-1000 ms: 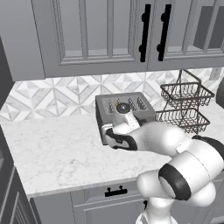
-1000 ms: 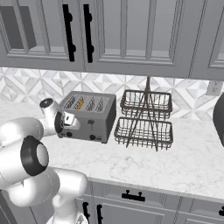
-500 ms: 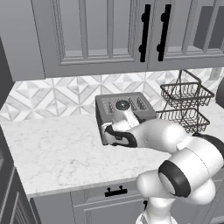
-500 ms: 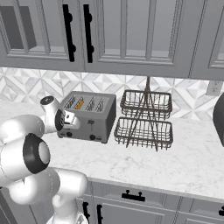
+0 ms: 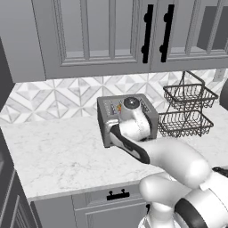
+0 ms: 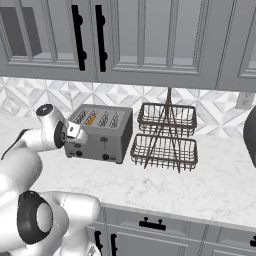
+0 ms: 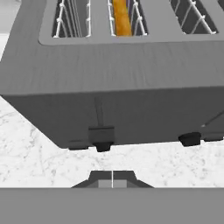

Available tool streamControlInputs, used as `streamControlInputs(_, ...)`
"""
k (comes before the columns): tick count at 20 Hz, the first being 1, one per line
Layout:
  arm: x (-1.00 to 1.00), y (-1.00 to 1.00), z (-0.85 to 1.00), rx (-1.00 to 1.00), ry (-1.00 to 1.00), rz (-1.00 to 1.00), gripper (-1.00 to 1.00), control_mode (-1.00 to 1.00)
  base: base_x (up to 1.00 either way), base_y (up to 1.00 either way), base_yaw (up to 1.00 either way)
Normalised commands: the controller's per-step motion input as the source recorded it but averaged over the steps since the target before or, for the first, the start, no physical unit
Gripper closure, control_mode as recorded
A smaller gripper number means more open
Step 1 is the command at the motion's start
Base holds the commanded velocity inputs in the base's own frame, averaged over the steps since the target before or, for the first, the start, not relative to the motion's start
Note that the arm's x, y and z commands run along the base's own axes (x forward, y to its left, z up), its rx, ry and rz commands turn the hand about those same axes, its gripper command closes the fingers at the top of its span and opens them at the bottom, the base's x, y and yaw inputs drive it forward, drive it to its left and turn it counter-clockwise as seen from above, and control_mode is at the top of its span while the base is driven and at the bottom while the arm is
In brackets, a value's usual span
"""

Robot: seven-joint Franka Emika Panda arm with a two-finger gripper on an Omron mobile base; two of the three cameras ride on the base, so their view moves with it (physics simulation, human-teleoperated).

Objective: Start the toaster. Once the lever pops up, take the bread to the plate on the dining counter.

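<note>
The gripper (image 7: pixel 112 178), its jaws pressed together, sits high just before the front face of the toaster (image 7: pixel 131 83), above the lever (image 7: pixel 101 133), which is at the bottom of its track, apparently because it is pushed down to start toasting. The bread (image 7: pixel 121 17) stands edge-on in a slot. The toaster rests on the marble bench (image 5: pixel 58 151) beside a wire basket rack (image 6: pixel 165 135).

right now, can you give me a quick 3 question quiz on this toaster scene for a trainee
1. True or false: the bread sits in a slot of the toaster.
2. In the hand view, where on its track is the lever: A top, B bottom?
3. What stands on the counter beside the toaster, on the side away from the arm in the right base view?

Key: 1 true. 2 B. 3 a two-tier wire basket rack.
</note>
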Motion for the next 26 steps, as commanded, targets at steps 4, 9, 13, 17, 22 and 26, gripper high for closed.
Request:
streamControlInputs(4, -0.65, -0.42, 0.86, 0.18, 0.00, -0.07, 1.00, -1.00, 0.00, 0.00, 0.00)
streamControlInputs(9, -0.50, -0.43, 0.88, 0.16, 0.00, -0.05, 1.00, -1.00, 0.00, 0.00, 0.00)
streamControlInputs(13, -0.45, -0.49, 0.58, 0.25, -0.04, -0.02, 1.00, -1.00, 0.00, 0.00, 0.00)
streamControlInputs(17, -0.31, -0.65, 0.16, 0.48, 0.01, 0.00, 1.00, -1.00, 0.00, 0.00, 0.00)
streamControlInputs(22, 0.00, -0.73, 0.33, 0.61, 0.03, 0.00, 1.00, -1.00, 0.00, 0.00, 0.00)
streamControlInputs(26, 0.00, -0.43, 0.09, 0.28, 0.07, 0.00, 1.00, -1.00, 0.00, 0.00, 0.00)
